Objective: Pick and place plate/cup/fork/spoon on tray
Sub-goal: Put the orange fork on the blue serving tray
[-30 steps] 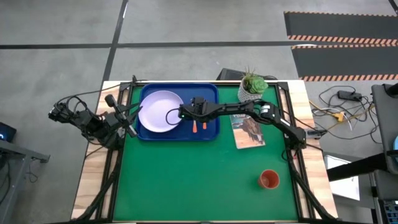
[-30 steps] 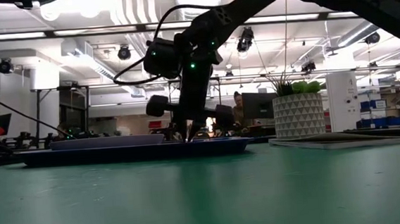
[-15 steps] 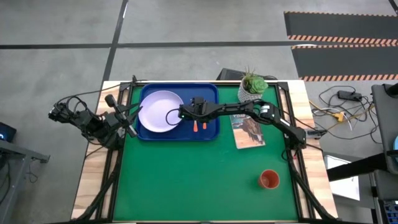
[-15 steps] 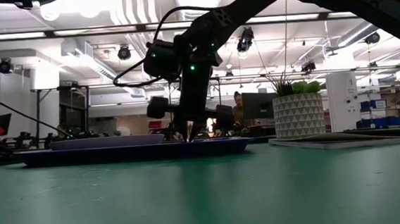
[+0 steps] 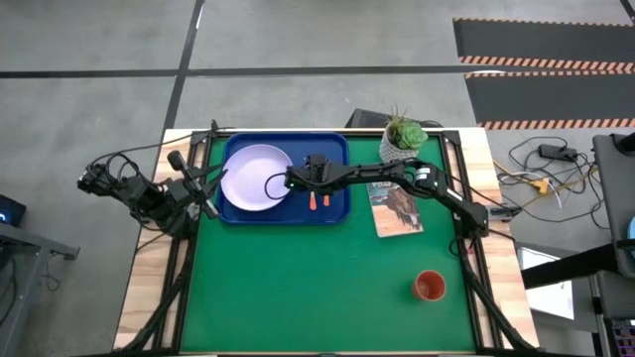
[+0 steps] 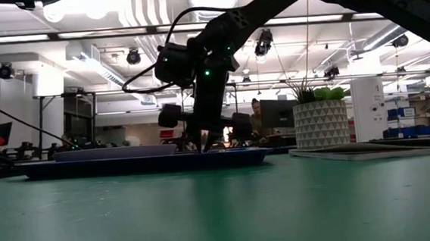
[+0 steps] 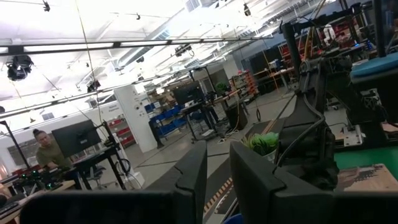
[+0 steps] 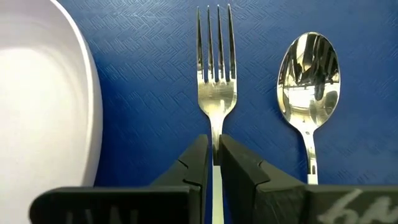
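The blue tray (image 5: 335,147) sits at the table's far left. The lavender plate (image 5: 253,178) lies in its left half (image 8: 43,106). The fork (image 8: 216,68) and the spoon (image 8: 308,81) lie side by side on the tray floor right of the plate, with their orange handles (image 5: 317,202) toward the near edge. My right gripper (image 8: 215,155) (image 6: 204,146) reaches down into the tray and is shut on the fork. The orange-red cup (image 5: 429,287) stands at the table's near right. My left gripper (image 7: 217,180) waits at the table's left edge (image 5: 201,190), fingers a little apart and empty. My right gripper pinches the fork's thin metal neck (image 8: 216,127), just below the prongs, between its two fingers. The fingers come from above, pointing down, one on each side of the neck. The fork's prong end lies flat on the tray floor. The start of the handle shows between the fingers in the wrist view.
A printed booklet (image 5: 397,206) lies right of the tray under my right arm. A white pot with a green plant (image 5: 402,139) stands at the far edge. The tray's raised rim (image 6: 142,163) surrounds the gripper's fingertips.
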